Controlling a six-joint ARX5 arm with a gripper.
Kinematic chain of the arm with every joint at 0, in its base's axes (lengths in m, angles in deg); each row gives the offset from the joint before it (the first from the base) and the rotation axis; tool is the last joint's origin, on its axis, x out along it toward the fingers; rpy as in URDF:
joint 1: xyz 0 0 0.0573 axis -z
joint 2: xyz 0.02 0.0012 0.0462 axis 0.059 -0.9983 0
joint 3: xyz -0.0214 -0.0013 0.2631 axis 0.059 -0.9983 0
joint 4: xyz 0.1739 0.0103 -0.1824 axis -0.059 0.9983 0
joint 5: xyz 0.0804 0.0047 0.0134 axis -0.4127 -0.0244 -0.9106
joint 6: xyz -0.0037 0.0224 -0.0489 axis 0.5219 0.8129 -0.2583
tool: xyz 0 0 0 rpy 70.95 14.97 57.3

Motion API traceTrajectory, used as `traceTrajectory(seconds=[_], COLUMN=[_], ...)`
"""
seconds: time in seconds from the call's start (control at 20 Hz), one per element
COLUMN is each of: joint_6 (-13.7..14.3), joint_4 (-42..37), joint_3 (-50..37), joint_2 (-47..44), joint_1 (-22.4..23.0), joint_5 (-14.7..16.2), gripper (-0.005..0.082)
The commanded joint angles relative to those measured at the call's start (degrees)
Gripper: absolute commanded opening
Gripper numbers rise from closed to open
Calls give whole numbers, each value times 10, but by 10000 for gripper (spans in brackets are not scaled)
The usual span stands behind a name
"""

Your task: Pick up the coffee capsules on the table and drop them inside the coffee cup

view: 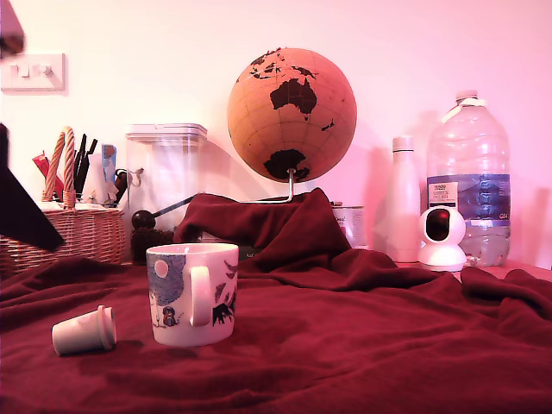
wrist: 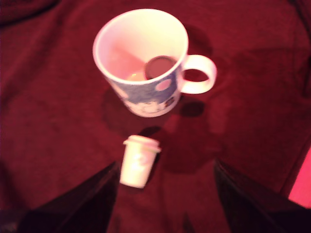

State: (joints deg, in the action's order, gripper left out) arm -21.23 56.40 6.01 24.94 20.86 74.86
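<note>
The coffee cup (view: 192,293), a white mug with blue and black cartoon figures, stands upright on the deep-red cloth table (view: 362,345). A white coffee capsule (view: 84,331) lies on its side to the exterior view's left of the cup. The wrist view looks down on the cup (wrist: 141,58). Inside it lies a dark round capsule (wrist: 160,67), with a paler shape beside it. The white capsule (wrist: 139,161) lies on the cloth just short of the cup. My gripper (wrist: 165,165) hovers above, open, and the capsule lies well below the fingers.
Behind the cup the cloth bunches into a raised fold (view: 267,226). At the back stand a wicker basket (view: 60,233), a clear canister (view: 168,177), a globe (view: 291,115), a white bottle (view: 403,203), a small white camera (view: 442,237) and a large water bottle (view: 468,181). A dark part of the arm (view: 21,207) shows at the exterior view's left edge.
</note>
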Motion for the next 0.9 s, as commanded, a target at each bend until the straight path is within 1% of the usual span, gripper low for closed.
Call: traceTrajectory(seconds=[0.0,0.05,0.25,0.5,0.6,0.8,0.85], joint_6=[9,14,15,19,32,35,43], joint_4=[-17,-28,-58,-76,-78,-93,-92], joint_3=[0,0,0,8,16,27,29], joint_2=[-21,-32,-70,-120,-140,-181,-190], joint_1=[-1,-1,-8,-26,-33,-44,-45], joint_5=[5,8,14,24,27,31,31], gripper=[553,553,553,551,551,551,551])
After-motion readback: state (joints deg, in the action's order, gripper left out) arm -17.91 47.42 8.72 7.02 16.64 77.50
